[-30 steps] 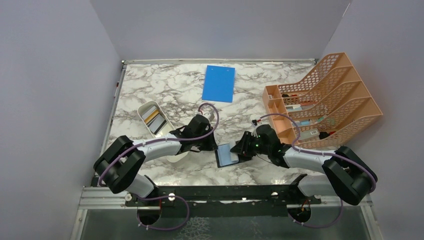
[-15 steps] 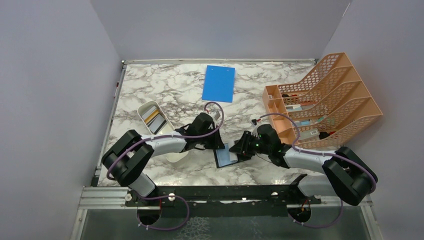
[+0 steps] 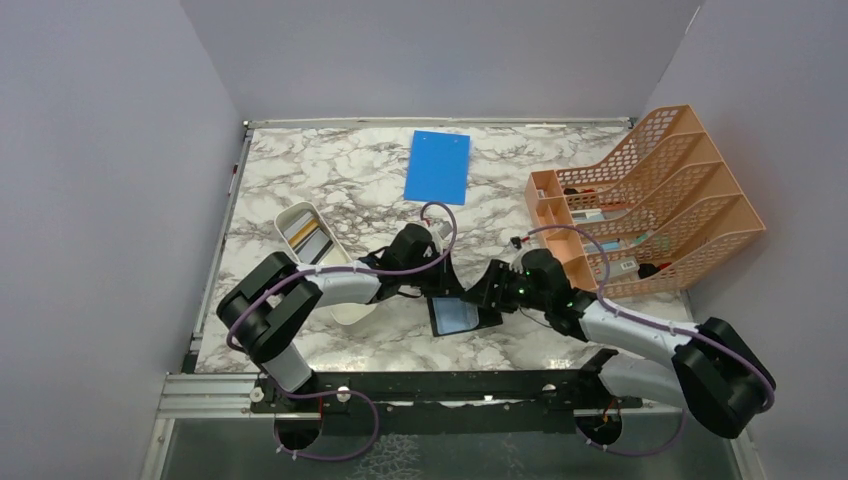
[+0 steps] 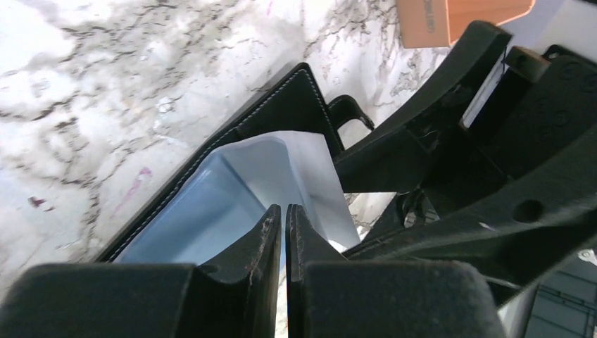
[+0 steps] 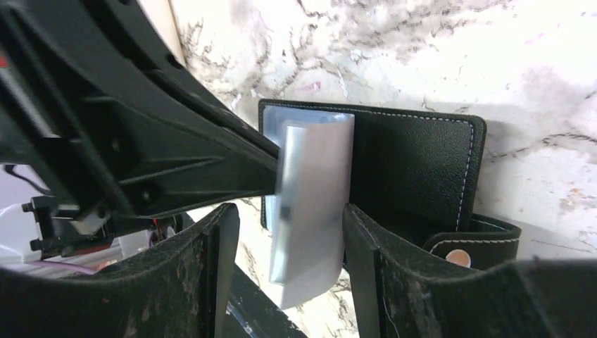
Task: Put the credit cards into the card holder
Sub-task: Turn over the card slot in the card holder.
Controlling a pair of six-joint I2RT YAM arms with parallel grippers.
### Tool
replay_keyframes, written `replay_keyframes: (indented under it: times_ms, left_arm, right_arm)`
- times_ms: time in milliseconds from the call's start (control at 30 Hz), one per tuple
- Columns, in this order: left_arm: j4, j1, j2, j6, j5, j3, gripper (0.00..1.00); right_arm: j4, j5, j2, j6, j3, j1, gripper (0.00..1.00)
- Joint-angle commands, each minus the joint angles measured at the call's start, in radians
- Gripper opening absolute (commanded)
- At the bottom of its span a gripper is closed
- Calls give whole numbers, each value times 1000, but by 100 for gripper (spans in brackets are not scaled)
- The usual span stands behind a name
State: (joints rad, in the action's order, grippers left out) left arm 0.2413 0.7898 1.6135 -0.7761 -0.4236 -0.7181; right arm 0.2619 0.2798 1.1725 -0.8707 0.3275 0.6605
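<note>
The card holder (image 3: 455, 318) lies open on the marble between my two arms, its black cover (image 5: 415, 169) flat and its snap tab (image 5: 457, 257) at the near side. Pale plastic sleeves stand up from the grey-blue inside (image 4: 211, 204). My left gripper (image 3: 443, 290) is shut, its tips (image 4: 284, 211) against the sleeves' edge. My right gripper (image 5: 288, 209) is open and straddles the sleeves without clamping them. Credit cards (image 3: 308, 238) lie in the white tray.
The white oblong tray (image 3: 290, 212) sits partly under the left arm. An orange mesh rack (image 3: 650, 200) fills the right side. A blue board (image 3: 438, 166) lies at the back middle. The two grippers are almost touching over the holder.
My right gripper has opened and let go of the card holder. The left gripper has moved right, over the holder. The holder now lies flatter.
</note>
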Motion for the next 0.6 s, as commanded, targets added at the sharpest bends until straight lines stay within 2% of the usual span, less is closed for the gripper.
replay_keyframes:
  times_ms: [0, 100, 200, 367, 567]
  left_arm:
    - [92, 21, 37, -31, -80, -37, 10]
    - [106, 35, 52, -39, -91, -57, 11]
    - [114, 51, 80, -44, -97, -91, 11]
    - [118, 68, 160, -49, -93, -137, 11]
    - [88, 68, 146, -42, -40, -142, 13]
  right_arm:
    - [-208, -119, -107, 62, 68, -4, 62]
    - [-345, -164, -174, 96, 120, -4, 63]
    - [-442, -177, -243, 131, 163, -4, 58]
    - [-463, -125, -281, 180, 182, -4, 41]
    - [-400, -65, -207, 176, 136, -4, 19]
